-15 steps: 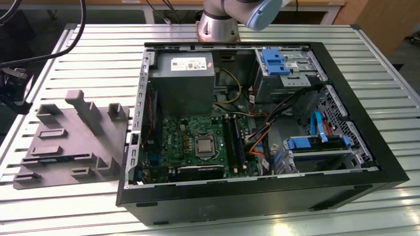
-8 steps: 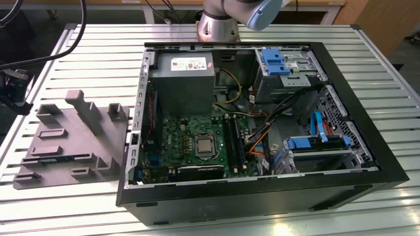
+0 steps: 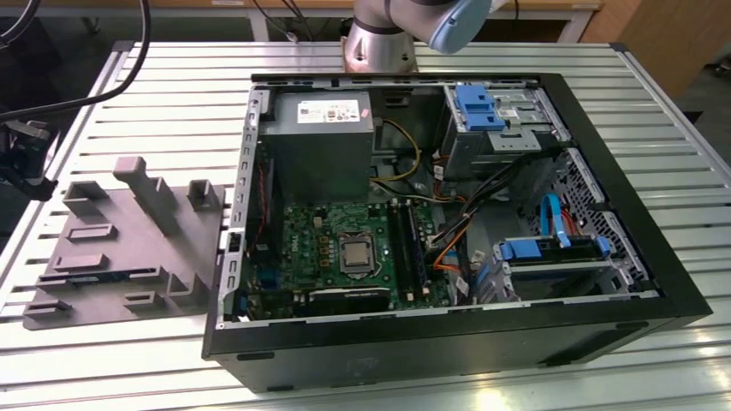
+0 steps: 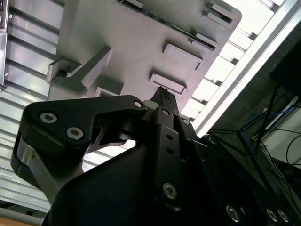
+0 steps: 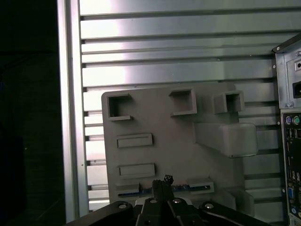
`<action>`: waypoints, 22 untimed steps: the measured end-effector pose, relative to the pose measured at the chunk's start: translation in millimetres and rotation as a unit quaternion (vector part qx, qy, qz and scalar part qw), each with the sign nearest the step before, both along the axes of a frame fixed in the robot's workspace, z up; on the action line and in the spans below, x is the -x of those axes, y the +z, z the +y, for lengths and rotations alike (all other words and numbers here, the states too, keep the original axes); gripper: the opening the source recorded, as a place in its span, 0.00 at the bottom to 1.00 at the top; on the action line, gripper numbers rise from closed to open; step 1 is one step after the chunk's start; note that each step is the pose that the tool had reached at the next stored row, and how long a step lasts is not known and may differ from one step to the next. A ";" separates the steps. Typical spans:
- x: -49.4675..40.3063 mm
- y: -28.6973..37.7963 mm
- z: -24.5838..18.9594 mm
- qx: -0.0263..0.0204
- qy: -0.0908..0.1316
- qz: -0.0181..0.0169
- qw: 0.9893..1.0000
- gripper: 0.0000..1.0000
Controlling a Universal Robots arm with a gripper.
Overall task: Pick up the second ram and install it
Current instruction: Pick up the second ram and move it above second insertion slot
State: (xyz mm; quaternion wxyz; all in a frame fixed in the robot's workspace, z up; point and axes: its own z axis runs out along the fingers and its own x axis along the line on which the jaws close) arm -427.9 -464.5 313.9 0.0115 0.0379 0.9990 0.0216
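From where I stand, the second ram [image 5: 193, 189] rests in the long slot of the grey tray [image 5: 164, 141], along the tray side farthest from its three square pockets. It shows as a thin bluish strip. The gripper [image 5: 164, 181] hangs over the tray beside that slot, its fingers drawn together with nothing between them. I'd judge the stick light, stiff and thin, but delicate. The chips and contact edge shouldn't be squeezed hard or scraped, so the sound hold looks to be across its two flat faces near mid-length, on whatever edge rises out of the tray. Most of the board is sunk in the slot and the gripper blocks one view of its middle, so I can't make out chips or a notch. The fingertips are well above the strip. The open computer case [image 3: 434, 351] stands just beside the tray on the slatted counter [image 3: 171, 94], and its memory slots are too dark to read.
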 end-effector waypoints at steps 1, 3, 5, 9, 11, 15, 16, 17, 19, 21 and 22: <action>0.0 0.0 0.0 0.000 0.000 0.000 1.000 0.11; 0.0 0.0 0.0 0.000 0.003 0.000 1.000 0.11; 0.0 0.0 0.0 0.000 0.007 0.000 1.000 0.11; 0.0 -0.1 0.0 0.000 0.021 0.000 1.000 0.11; 0.0 -0.1 0.0 0.000 0.031 0.000 1.000 0.11; 0.0 -0.2 0.0 0.000 0.054 0.000 0.999 0.11; 0.0 -0.3 0.0 0.000 0.060 0.000 0.998 0.11; 0.0 -0.3 0.0 0.000 0.067 0.000 0.998 0.11; 0.0 -0.4 0.0 0.000 0.081 0.000 0.997 0.11; 0.0 -0.5 0.0 0.000 0.097 0.000 0.995 0.11; 0.0 -0.6 0.0 0.000 0.105 0.000 0.994 0.11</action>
